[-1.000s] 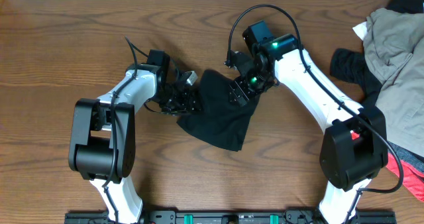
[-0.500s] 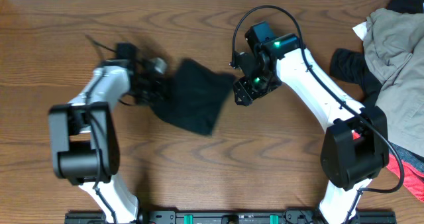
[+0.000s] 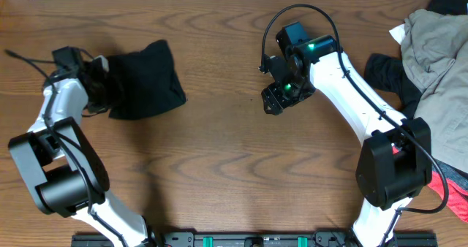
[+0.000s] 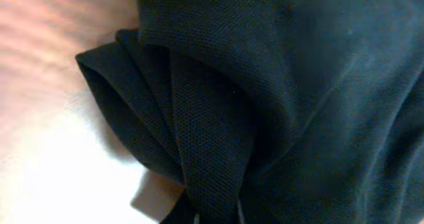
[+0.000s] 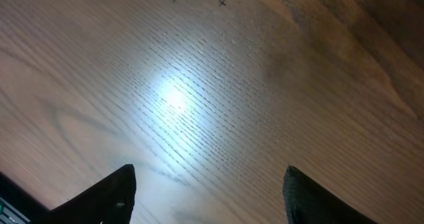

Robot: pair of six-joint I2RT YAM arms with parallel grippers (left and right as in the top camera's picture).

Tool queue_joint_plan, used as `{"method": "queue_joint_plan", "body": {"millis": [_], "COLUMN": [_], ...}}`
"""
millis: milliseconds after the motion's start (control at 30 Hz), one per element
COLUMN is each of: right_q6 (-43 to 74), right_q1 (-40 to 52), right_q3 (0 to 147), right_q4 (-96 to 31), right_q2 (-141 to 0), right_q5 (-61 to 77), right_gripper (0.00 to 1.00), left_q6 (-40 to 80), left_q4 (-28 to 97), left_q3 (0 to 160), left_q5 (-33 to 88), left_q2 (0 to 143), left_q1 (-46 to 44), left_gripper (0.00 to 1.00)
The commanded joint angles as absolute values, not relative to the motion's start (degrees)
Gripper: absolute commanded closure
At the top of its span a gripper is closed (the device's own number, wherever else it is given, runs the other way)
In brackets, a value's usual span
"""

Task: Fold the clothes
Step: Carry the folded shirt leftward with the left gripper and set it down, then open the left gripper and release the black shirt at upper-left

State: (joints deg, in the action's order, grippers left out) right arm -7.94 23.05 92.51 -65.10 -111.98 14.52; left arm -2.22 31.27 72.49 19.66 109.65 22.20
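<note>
Over the last half second the left arm has swung outward, dragging the black shirt [image 3: 142, 79] from mid-tabletop toward the far left corner, and the right claw [image 3: 271, 101] has eased back a little. The left claw [image 3: 99, 88] is clamped on the shirt's bunched left edge, and dark folds [image 4: 298, 85] fill its wrist view. The right claw hangs over bare tabletop [image 3: 234, 174] near the middle, its fingers [image 5: 112, 191] spread wide with nothing between them. Heaped at the right edge are a khaki-grey garment [image 3: 435, 57], a black garment [image 3: 384, 71] and a coral-pink garment [image 3: 455, 196].

My left gripper [image 3: 100, 87] now holds the black shirt [image 3: 146, 79] far left, off centre. My right gripper [image 3: 273, 103] is empty now.
</note>
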Motion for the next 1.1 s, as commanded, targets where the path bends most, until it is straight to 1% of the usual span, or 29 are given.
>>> {"method": "queue_joint_plan", "body": {"millis": [0, 100, 167, 200, 233, 267, 300, 333, 500, 667, 767, 900, 1067], "right_q6": [-7.33, -7.31, -7.33, -7.33, -7.33, -7.33, -7.33, -7.33, -7.33, -7.35, -7.33, -7.33, -7.31], "right_q1": [22.9, 22.9, 22.9, 22.9, 22.9, 22.9, 22.9, 22.9, 22.87, 22.87, 22.87, 22.87, 22.87], "right_q3": [92.12, 92.12, 92.12, 92.12, 92.12, 92.12, 92.12, 92.12, 92.12, 92.12, 92.12, 92.12, 92.12], "right_q4": [-65.14, -65.21, -65.21, -65.19, -65.19, -65.19, -65.19, -65.19, -65.14, -64.62, -64.05, -63.7, -63.72], "right_q2": [-110.02, -110.02, -110.02, -110.02, -110.02, -110.02, -110.02, -110.02, -110.02, -110.02, -110.02, -110.04, -110.04], "right_q5": [14.37, 14.37, 14.37, 14.37, 14.37, 14.37, 14.37, 14.37, 14.35, 14.33, 14.35, 14.35, 14.37], "right_gripper": [0.31, 0.31, 0.31, 0.31, 0.31, 0.31, 0.31, 0.31, 0.31, 0.3, 0.3, 0.3, 0.3], "left_q6": [-4.91, -4.91, -4.89, -4.89, -4.89, -4.84, -4.8, -4.58, -0.64, -0.86, -1.78, -2.87, -3.22], "left_q4": [34.15, 35.09, 34.89, 34.65, 34.41, 34.17, 33.95, 33.85, 34.28, 34.17, 33.01, 32.75, 32.36], "left_q3": [73.36, 73.36, 73.36, 73.36, 73.36, 73.38, 73.38, 73.38, 74.0, 74.83, 74.83, 74.81, 73.8], "left_q5": [14.39, 8.56, 7.16, 6.94, 6.94, 6.96, 6.96, 6.94, 7.79, 22.35, 28.64, 29.34, 28.84], "left_q2": [108.22, 108.22, 108.22, 108.22, 108.22, 108.22, 108.22, 108.22, 107.72, 101.97, 97.12, 92.68, 95.18], "left_q1": [23.94, 24.91, 25.52, 25.96, 26.24, 26.52, 26.85, 27.07, 28.12, 27.22, 25.45, 21.15, 15.38], "left_gripper": [0.9, 0.9, 0.84, 0.76, 0.73, 0.66, 0.5, 0.44, 0.44, 0.44, 0.44, 0.43, 0.44]}}
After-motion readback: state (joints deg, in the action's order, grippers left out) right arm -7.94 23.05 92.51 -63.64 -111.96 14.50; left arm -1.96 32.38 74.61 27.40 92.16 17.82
